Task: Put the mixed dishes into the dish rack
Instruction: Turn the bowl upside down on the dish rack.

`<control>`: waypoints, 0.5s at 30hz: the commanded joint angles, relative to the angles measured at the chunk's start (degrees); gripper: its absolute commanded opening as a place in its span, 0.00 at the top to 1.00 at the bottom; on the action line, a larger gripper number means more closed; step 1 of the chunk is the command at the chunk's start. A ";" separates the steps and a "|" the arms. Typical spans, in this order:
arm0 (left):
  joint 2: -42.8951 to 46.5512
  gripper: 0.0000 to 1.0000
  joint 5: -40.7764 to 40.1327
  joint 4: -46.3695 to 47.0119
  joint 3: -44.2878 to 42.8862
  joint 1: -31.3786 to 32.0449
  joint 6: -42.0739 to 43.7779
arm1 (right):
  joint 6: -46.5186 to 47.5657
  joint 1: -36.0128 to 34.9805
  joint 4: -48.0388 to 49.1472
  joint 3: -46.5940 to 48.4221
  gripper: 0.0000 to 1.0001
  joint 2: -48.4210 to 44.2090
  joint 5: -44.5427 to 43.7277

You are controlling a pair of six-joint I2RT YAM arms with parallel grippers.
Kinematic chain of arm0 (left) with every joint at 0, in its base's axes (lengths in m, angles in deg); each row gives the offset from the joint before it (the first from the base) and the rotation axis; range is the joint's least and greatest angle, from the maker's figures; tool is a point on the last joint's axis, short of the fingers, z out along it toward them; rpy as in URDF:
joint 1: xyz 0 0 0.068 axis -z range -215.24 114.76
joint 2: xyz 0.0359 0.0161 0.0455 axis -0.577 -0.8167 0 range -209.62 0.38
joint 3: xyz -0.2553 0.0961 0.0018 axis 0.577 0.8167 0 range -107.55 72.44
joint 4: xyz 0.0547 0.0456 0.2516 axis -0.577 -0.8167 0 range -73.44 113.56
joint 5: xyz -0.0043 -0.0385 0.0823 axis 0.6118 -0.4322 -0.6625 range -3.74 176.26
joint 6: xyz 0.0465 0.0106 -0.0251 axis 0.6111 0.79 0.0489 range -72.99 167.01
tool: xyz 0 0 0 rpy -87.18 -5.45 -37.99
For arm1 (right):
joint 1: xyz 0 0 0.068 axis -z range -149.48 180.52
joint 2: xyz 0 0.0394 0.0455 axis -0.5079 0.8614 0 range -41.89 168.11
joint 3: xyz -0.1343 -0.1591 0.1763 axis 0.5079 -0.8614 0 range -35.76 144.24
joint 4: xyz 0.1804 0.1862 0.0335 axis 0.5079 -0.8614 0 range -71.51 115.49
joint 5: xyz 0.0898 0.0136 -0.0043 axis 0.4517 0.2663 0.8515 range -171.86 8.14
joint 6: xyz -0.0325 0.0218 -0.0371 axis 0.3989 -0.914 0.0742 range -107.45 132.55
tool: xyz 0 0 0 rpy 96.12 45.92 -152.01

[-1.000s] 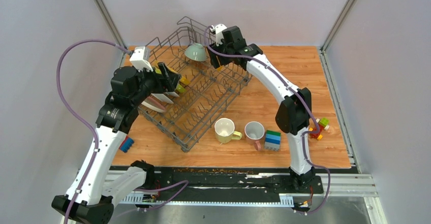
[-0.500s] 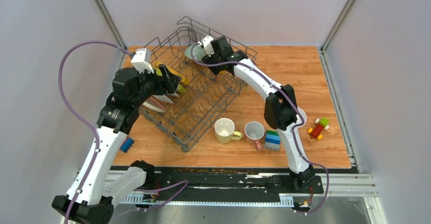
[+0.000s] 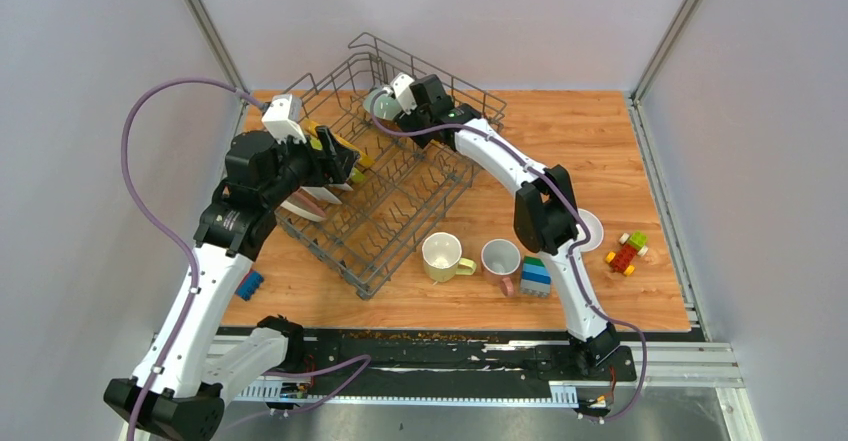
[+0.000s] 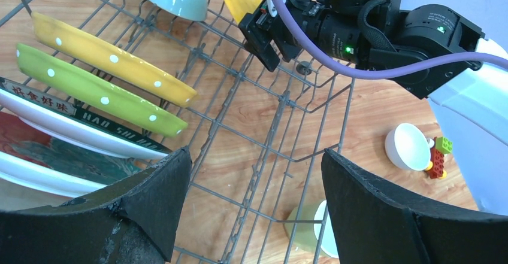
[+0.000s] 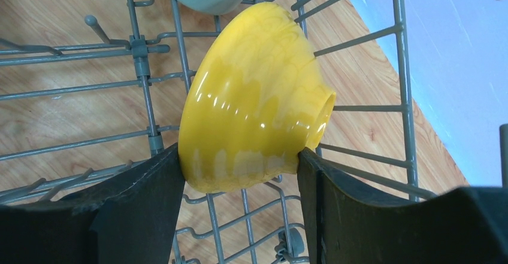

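The yellow bowl [image 5: 257, 96] sits clamped in my right pincer [image 5: 239, 156], inside the dish rack [image 3: 400, 201]. My left pincer [image 4: 254, 156] hangs open beside the racked plates [image 4: 90, 90].

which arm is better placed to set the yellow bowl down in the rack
Right: the right gripper grips the yellow bowl over the dish rack; left gripper hangs open, empty, by the plates.

Table [image 3: 600, 141] w/ dish rack [image 3: 410, 196], yellow mug [image 3: 441, 256], pink-handled mug [image 3: 500, 258], block stack [image 3: 537, 275], white bowl [image 3: 595, 231].
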 commanded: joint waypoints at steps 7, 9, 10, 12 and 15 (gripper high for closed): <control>-0.21 0.14 0.94 1.01 -0.60 -0.26 1.17 | 1.73 -0.46 4.48 3.92 0.37 1.14 -1.60; -0.28 0.14 1.21 1.00 -0.63 -0.30 1.08 | 1.28 -0.47 4.79 3.97 0.30 0.74 -1.40; -0.29 0.14 1.25 0.98 -0.64 -0.27 1.03 | 1.02 -0.54 4.89 4.08 0.27 0.52 -1.28; -0.17 0.14 1.24 0.95 -0.57 -0.26 0.99 | 0.57 -0.46 5.10 4.07 0.21 0.00 -1.13; -0.16 0.14 0.97 0.82 -0.53 -0.26 0.99 | 0.21 -0.46 5.58 4.06 0.15 -0.66 -0.94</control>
